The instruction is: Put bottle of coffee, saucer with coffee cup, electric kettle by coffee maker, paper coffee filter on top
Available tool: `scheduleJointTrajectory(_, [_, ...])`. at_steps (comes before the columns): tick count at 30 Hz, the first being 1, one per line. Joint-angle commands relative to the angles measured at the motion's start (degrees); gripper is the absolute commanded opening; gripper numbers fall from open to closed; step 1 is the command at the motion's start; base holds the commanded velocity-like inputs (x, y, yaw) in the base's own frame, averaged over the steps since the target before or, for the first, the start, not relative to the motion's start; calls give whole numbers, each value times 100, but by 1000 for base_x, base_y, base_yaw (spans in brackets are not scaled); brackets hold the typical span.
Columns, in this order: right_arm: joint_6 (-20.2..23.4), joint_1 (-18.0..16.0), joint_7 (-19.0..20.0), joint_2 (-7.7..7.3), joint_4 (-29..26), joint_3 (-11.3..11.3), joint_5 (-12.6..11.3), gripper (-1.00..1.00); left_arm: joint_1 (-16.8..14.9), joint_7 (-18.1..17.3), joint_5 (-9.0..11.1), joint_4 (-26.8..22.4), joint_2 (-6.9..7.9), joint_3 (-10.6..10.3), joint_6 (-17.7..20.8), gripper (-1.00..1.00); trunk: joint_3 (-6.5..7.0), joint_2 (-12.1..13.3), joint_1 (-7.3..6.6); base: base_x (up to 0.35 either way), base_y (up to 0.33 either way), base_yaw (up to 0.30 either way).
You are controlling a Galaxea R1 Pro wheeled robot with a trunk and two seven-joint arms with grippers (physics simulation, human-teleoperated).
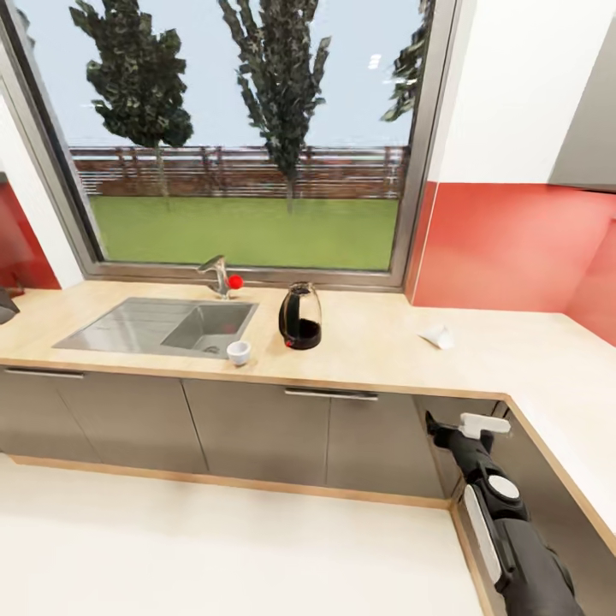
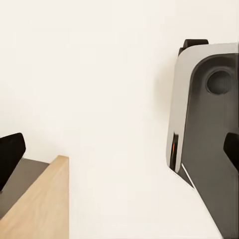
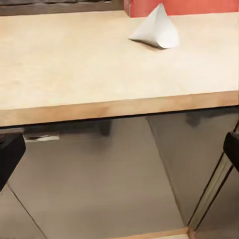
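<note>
I see the kettle [image 1: 300, 316] at frame centre on the countertop [image 1: 368, 351], cup [image 1: 239, 352] by the sink [image 1: 137, 325], filter [image 1: 437, 335] lying centre-right; right gripper [image 1: 466, 428] low at lower right, finger state indeterminate; station unassembled.

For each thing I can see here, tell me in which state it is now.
electric kettle: upright on the kitchen countertop, right of the sink.
coffee cup: upright, at the sink's front right corner.
paper coffee filter: lying on its side on the countertop.
right claw: open, empty, below the countertop edge.
cabinet doors: closed.
</note>
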Motion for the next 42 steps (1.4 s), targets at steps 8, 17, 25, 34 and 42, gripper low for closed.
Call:
scheduleJointTrajectory(8, [-9,-108,8,-7,651,-3,-8,100,-1,7,3,17,-11,13,111,100,-12,-12,7,337,-7,0])
scheduleJointTrajectory(17, [-25,-109,5,-11,794,-18,-11,100,-1,7,3,23,-11,13,142,100,-12,-12,7,333,-132,0])
scheduleJointTrajectory(25, [-2,-109,5,-11,111,-451,-12,100,0,7,3,25,-11,13,141,100,-12,-12,7,309,-186,0])
scheduleJointTrajectory(34, [12,-109,5,-3,-120,-478,5,100,9,7,15,29,-10,13,138,100,-12,-12,7,285,-213,0])
scheduleJointTrajectory(42, [-5,-109,20,-2,538,-462,-2,100,85,7,11,99,-11,13,138,100,-12,-12,7,302,-158,0])
